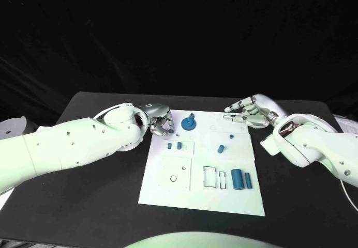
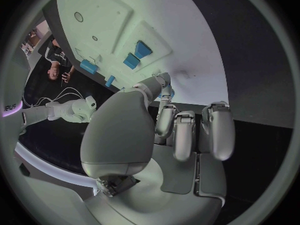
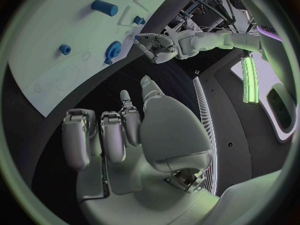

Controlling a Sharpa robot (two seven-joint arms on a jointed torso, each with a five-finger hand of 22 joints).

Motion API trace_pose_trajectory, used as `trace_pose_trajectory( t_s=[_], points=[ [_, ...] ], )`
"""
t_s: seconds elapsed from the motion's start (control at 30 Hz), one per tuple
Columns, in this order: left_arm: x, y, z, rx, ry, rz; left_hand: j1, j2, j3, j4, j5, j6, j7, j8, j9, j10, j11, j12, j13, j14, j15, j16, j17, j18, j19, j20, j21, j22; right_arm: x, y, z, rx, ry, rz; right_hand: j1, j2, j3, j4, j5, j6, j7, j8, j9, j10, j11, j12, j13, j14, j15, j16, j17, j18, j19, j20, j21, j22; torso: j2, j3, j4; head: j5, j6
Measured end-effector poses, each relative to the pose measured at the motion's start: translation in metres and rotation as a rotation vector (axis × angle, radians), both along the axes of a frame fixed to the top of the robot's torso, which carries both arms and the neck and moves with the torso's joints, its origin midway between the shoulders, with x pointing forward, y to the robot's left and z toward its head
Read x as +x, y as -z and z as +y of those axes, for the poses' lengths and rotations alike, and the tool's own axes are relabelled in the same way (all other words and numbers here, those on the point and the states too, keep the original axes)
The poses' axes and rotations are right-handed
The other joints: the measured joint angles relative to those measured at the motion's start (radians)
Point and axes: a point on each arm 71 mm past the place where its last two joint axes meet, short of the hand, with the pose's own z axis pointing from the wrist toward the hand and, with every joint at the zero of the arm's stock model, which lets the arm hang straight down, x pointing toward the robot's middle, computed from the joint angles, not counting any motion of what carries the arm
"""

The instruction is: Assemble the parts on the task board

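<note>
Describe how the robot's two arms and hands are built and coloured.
Both arms are smooth white shells, thick and rounded, dotted with small dark screw holes. The left hand and right hand are silver metal with many jointed fingers and darker gaps at the joints. In the wrist views each palm is a smooth grey dome. A thin pale cable hangs beside the right arm.

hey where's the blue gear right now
In the head view the blue gear lies at the task board's far edge, just right of the left hand and well left of the right hand.
</note>
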Motion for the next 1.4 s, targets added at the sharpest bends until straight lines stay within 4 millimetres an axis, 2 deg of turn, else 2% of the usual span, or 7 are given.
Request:
trace_pose_trajectory(
  t_s=[0.53,1.4],
  points=[
    [-0.005,-0.004,-0.004,-0.077,-0.005,0.007,0.000,0.000,0.005,-0.005,0.000,0.000,0.000,0.003,0.000,-0.008,0.008,-0.009,-0.016,0.000,0.000,0.000,0.001,0.000,0.000,0.000,0.000,0.000,0.000,0.000,0.000,0.001,-0.001,-0.001,0.000,0.000,0.000,0.000,0.000,0.000,0.000,0.000,0.000,0.000,0.000,-0.003,0.001,0.000,0.000,0.000,0.000,0.000,0.000,0.000,0.000,0.000,0.000,0.0006,-0.0003,0.002,-0.001],
    [-0.002,0.005,-0.011,-0.063,0.001,0.060,-0.004,-0.004,0.008,-0.003,0.000,0.002,0.002,0.002,-0.001,-0.014,0.014,-0.012,-0.025,0.000,0.000,0.000,0.000,0.001,0.000,0.000,0.000,0.000,0.000,0.000,0.000,0.001,-0.002,-0.002,0.000,0.000,0.000,0.000,0.000,0.000,0.000,0.000,0.000,0.000,0.000,-0.003,0.001,0.000,0.000,0.000,-0.001,0.000,0.000,0.000,0.000,0.000,0.001,0.0004,-0.0005,-0.002,-0.002]
  ],
)
